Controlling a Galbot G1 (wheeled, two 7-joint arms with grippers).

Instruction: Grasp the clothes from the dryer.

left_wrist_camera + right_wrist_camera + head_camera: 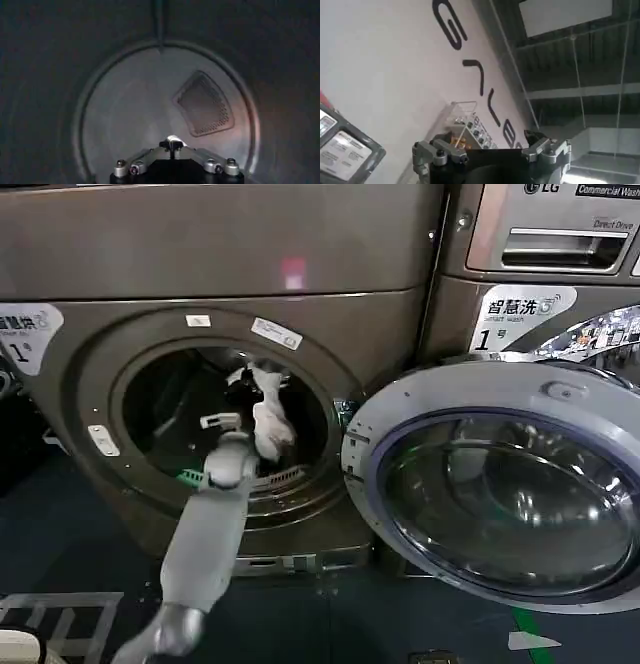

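The clothes, a white bundle, hang inside the round port of the dryer, at its upper middle. The left hand is reached into the port just beside the clothes; its fingers are together, but whether it grips them cannot be told. The door stands swung open to the right. The right hand is raised toward a white wall, fingers apart, holding nothing.
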